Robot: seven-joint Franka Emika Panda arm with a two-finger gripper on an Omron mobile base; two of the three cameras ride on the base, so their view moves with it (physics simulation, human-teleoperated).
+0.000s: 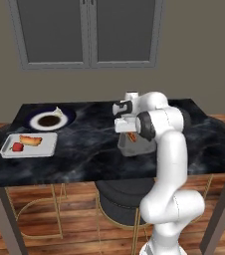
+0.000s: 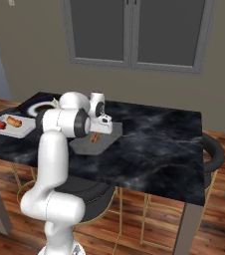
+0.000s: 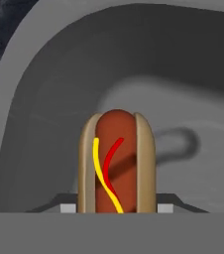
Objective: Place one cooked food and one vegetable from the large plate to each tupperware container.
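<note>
Hot dog (image 3: 116, 163) is sitting right between the gripper (image 3: 116, 208) tips, clamped by its bun, hanging just over the floor of the darker grey container (image 3: 49, 99) that lies below the hand. Far off to the gripper's left in the left base view there's the pale container (image 1: 47, 147), already holding a red vegetable (image 1: 17, 147) and a cooked piece (image 1: 31, 141), and just beyond it the big round plate (image 1: 67, 115) with something pale (image 1: 58, 111) left on it. So my guess is the step in hand is dropping this hot dog into the dark container (image 1: 124, 149). To do it well I'd lower until the bun is practically resting on the floor, then let go, so it doesn't roll or bounce toward the rim. The curved wall wraps around the gripper's left side and far side, while the right looks roomier, so straight up is the safest exit. The marble counter (image 2: 154, 144) to the right of the hand is bare, plenty of swing room.
</note>
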